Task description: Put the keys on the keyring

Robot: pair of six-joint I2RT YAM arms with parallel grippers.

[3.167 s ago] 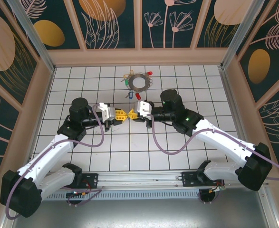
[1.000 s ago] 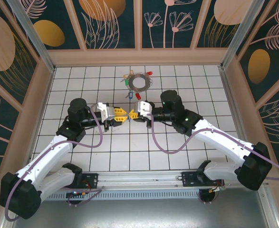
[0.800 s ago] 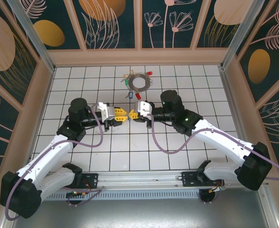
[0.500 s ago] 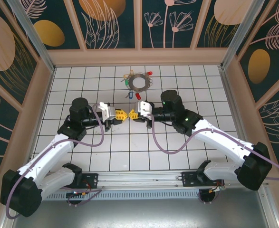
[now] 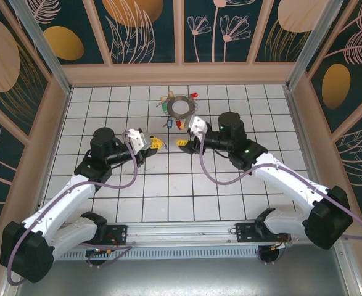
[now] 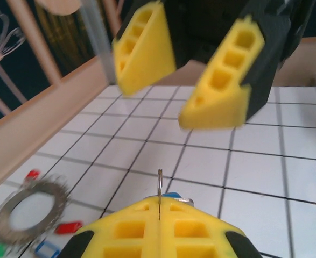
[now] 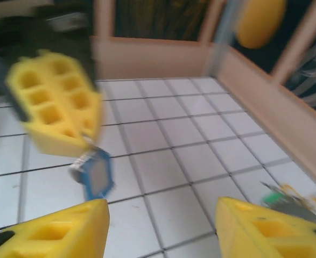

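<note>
Key (image 7: 96, 174) was held clamped in the left hand (image 6: 159, 207), blue head exposed, judged ready for threading; right hand (image 7: 163, 228) was found released.

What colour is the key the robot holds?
The key is blue; the right wrist view shows it best.

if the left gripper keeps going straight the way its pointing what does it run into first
Probably the right gripper, whose open yellow fingers face it just ahead. The blue key pinched in the left gripper would likely arrive first; the gap's depth is unclear.
</note>
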